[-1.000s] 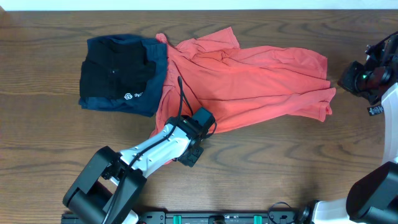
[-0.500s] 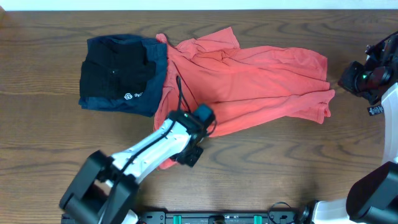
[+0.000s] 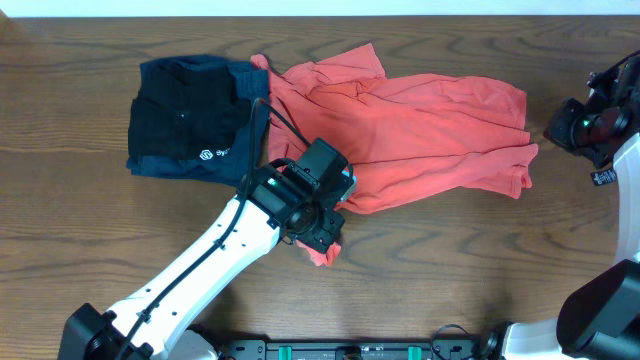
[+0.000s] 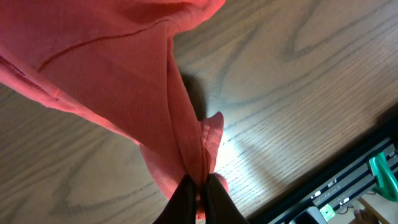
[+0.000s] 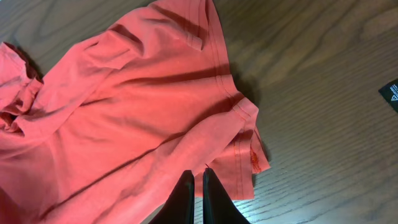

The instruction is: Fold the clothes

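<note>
A crumpled red shirt [image 3: 430, 120] lies spread across the middle of the table. My left gripper [image 3: 322, 238] is shut on the shirt's near-left edge; in the left wrist view the fingers [image 4: 199, 190] pinch a bunched fold of red fabric [image 4: 112, 68] lifted off the wood. My right gripper [image 3: 560, 125] is shut and empty, held above the table's right side. In the right wrist view its fingers [image 5: 198, 182] hover over the shirt's hem corner [image 5: 242, 143].
A folded dark navy garment [image 3: 195, 120] with a small white logo lies at the back left, touching the red shirt. A black label [image 5: 390, 94] lies on the wood at the right. A black rail [image 4: 348, 186] runs along the table's front edge.
My left arm has swung up and to the right, gathering the shirt's near-left corner and dragging it towards the middle. The right arm has not moved.
</note>
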Controlling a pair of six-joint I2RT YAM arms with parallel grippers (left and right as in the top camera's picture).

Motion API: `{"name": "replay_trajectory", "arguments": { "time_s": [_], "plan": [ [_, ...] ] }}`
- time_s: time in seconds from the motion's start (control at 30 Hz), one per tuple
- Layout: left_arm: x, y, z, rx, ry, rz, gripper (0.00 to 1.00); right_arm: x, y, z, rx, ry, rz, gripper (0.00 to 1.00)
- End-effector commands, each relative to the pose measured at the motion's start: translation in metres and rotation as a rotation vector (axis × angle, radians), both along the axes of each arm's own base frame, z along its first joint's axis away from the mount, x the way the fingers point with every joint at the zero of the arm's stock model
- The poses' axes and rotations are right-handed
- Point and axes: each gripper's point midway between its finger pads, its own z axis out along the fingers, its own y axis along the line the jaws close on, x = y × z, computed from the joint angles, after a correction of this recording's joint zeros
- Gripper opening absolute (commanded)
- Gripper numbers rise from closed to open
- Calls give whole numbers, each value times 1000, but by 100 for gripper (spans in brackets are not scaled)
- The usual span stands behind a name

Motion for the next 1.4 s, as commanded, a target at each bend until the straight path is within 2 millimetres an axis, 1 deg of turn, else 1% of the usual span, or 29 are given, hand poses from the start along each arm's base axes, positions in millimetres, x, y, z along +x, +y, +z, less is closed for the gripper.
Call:
{"name": "replay_trajectory", "arguments": {
  "time_s": [0.0,0.1,0.13,0.2,0.23,0.3,0.4,0.43,0.5,0.57,0.6,0.77,0.8,0.83,0.87,0.9,0.93,0.97,1.03,1.17,1.2,1.23,1.33,1.37],
  "plan": [
    [-5,0,4,-7,7,-37,7,-1,1,2,-4,1,-8,6],
    [-5,1,10,-25,-10,-42,7,-1,1,1,-3,2,-8,7],
    [-5,-6,15,-64,-16,-49,7,-1,1,1,-3,2,-8,7],
    [-11,-25,29,-188,-14,-122,8,-1,1,2,-3,1,-9,7],
    [-13,-29,34,-215,-27,-164,8,-1,1,2,-3,1,-9,7],
    [-9,-25,40,-209,-78,-170,8,-1,1,2,-3,2,-8,7],
    [-7,-33,54,-269,-122,-188,9,-1,1,2,-3,2,-8,7],
    [-4,-30,53,-254,-139,-182,10,-1,1,2,-3,2,-9,7],
    [10,-10,45,-133,-183,-82,9,-1,1,1,-3,2,-8,7],
    [14,4,40,-56,-195,-41,9,-1,1,1,-3,3,-8,7],
    [13,6,39,-46,-192,-40,6,-1,1,1,-3,3,-8,7],
    [5,12,35,-21,-159,-41,6,-2,1,1,-2,5,-9,7],
    [5,13,35,-20,-156,-42,10,-2,1,1,-2,6,-9,7],
    [4,12,35,-24,-152,-43,31,-2,1,1,-2,6,-9,7],
    [3,11,35,-28,-149,-45,38,-2,1,1,-2,6,-8,7],
    [3,11,35,-27,-149,-45,31,-2,1,1,-1,6,-9,7],
    [3,11,35,-27,-149,-45,9,-2,1,1,-2,5,-9,7],
    [3,11,35,-27,-147,-43,6,-2,1,1,-2,5,-9,7],
    [2,10,35,-37,-139,-32,6,-2,1,1,-3,6,-9,7],
    [-5,-5,40,-122,-99,-59,6,-2,1,1,-2,5,-8,7],
    [-6,-8,40,-137,-92,-63,12,-2,1,1,-2,5,-9,7],
    [-6,-8,39,-137,-87,-62,25,-2,1,1,-2,5,-8,7],
    [-9,-6,29,-115,-58,-61,40,-2,1,1,-2,6,-9,6],
    [-11,-4,21,-101,-35,-47,41,-2,1,1,-2,6,-9,7]
  ]
}}
